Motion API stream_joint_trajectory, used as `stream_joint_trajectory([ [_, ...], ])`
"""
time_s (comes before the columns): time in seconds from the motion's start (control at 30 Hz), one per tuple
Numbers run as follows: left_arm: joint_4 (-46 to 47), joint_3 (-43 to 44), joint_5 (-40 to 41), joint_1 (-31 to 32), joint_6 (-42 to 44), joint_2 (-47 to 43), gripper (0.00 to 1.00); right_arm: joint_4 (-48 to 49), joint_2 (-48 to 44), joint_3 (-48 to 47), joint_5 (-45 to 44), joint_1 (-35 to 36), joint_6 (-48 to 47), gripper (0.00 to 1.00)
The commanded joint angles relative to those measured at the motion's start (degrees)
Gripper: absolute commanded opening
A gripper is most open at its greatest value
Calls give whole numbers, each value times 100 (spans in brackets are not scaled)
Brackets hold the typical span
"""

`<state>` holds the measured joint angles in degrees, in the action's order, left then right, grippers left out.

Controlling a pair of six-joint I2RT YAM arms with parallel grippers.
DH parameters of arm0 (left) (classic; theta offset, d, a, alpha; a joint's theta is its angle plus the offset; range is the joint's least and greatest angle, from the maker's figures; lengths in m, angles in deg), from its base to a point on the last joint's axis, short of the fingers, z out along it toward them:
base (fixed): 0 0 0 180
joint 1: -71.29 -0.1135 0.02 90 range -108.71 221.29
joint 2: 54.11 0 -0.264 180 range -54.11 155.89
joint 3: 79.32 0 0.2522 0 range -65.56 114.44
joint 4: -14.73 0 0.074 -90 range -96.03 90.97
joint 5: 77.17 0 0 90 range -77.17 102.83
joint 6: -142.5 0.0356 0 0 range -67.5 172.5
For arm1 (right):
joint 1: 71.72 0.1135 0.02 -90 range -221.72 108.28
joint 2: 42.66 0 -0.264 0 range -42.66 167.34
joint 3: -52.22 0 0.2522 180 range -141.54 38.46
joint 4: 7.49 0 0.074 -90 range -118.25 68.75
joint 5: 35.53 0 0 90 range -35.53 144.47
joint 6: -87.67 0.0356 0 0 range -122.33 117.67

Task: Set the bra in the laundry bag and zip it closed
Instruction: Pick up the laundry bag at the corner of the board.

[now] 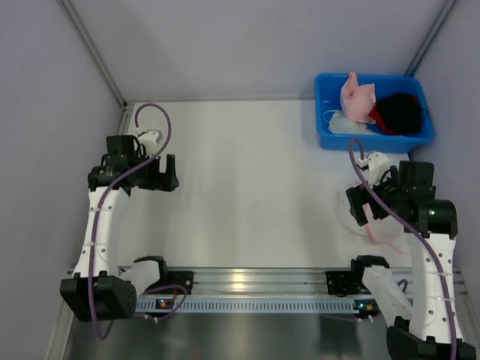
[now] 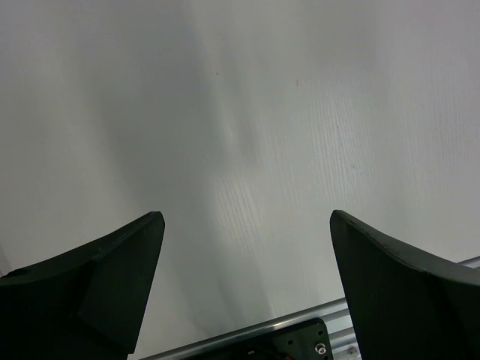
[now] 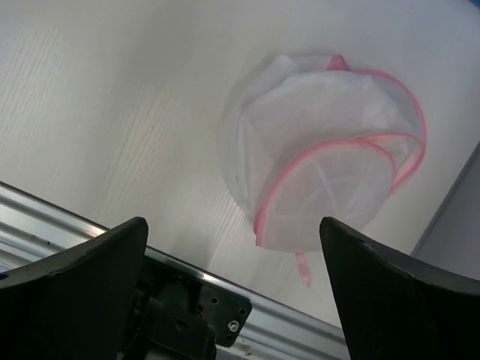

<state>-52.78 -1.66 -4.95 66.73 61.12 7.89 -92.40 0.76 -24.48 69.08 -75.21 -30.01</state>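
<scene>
White tabletop [image 1: 247, 165] is stretching between grey walls, with an aluminium rail [image 1: 247, 283] running along its near edge. At the far right corner a blue bin [image 1: 375, 141] is sitting on it, and the pink bra [image 1: 357, 97] is lying inside, heaped beside a black garment [image 1: 400, 111] and some white fabric.

The laundry bag [image 3: 330, 150], white mesh with pink trim, is lying on the table near the right edge, just in front of the bin. In the overhead view the right arm is covering most of it, leaving only a pale edge and a bit of pink showing. The right wrist view is showing it whole, rounded, with a pink-edged flap curving across its front.

The right gripper [image 3: 232, 225] is hovering above the bag with its fingers spread wide, holding nothing. The left gripper [image 2: 247, 217] is hanging over bare table on the far left, its fingers likewise wide apart and holding nothing; its wrist view is showing only white surface and a strip of rail.
</scene>
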Motion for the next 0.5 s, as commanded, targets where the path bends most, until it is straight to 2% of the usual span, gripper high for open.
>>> stream_joint_trajectory([
  [0.0,111,70,144,-1,-72,5,98,-57,140,158,-238,76,-176,99],
  [0.07,111,105,108,7,-97,58,98,101,210,342,-432,76,-176,99],
  [0.17,111,149,21,-1,-168,102,98,338,447,588,-854,76,-80,89],
  [0.2,111,158,-32,-1,-177,111,98,383,613,624,-1029,76,-36,81],
  [0.3,111,149,-111,-1,-229,120,98,550,930,721,-1293,76,122,74],
  [0.47,102,79,-94,7,-265,199,98,1041,1283,940,-1435,76,386,70],
])
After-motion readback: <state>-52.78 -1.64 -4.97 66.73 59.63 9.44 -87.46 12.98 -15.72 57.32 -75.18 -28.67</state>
